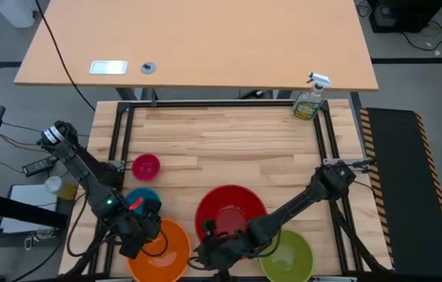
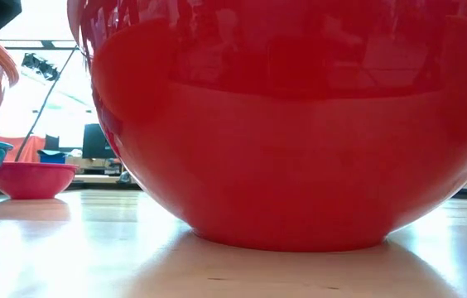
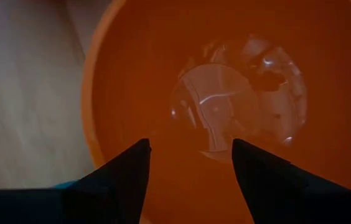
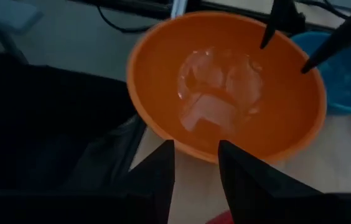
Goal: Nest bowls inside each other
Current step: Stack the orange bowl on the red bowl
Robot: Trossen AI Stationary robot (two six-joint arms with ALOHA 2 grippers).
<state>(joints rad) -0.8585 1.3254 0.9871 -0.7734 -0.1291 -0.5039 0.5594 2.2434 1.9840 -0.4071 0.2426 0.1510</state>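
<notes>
Five bowls stand on their bases on the wooden table. The red bowl (image 1: 231,210) (image 2: 287,124) is near the middle and the lime green bowl (image 1: 290,255) is at the near right. The orange bowl (image 1: 166,252) (image 3: 225,81) (image 4: 225,81) is at the near left. The blue bowl (image 1: 144,197) is behind it and the pink bowl (image 1: 146,165) (image 2: 33,179) farther back. My left gripper (image 1: 144,237) (image 3: 191,146) hangs open over the orange bowl's inside, touching nothing. My right gripper (image 1: 204,252) (image 4: 196,144) is open between the red and orange bowls, pointing at the orange one.
A green spray bottle (image 1: 310,100) stands at the table's far right corner. A black frame rail (image 1: 119,133) runs around the table top. Bare wood lies across the far half of the table. A second tabletop (image 1: 205,39) stands beyond it.
</notes>
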